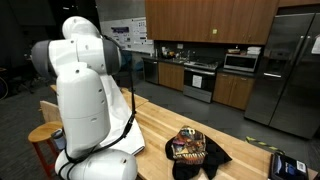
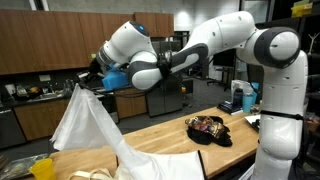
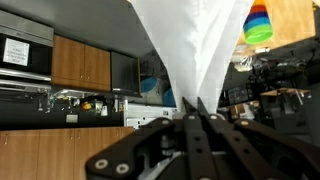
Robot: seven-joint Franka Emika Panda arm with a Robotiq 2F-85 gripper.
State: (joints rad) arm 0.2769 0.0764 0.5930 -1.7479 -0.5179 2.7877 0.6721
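My gripper is shut on a white cloth and holds one end of it high above the wooden table. The cloth hangs down from the jaws and its lower part lies spread on the table. In the wrist view the cloth fans out from between the closed fingertips. In an exterior view the arm's white body hides the gripper.
A dark patterned T-shirt lies on the table near the robot base, also shown in an exterior view. A yellow object sits at the table's near corner. Kitchen cabinets and a fridge stand behind. A stool stands beside the table.
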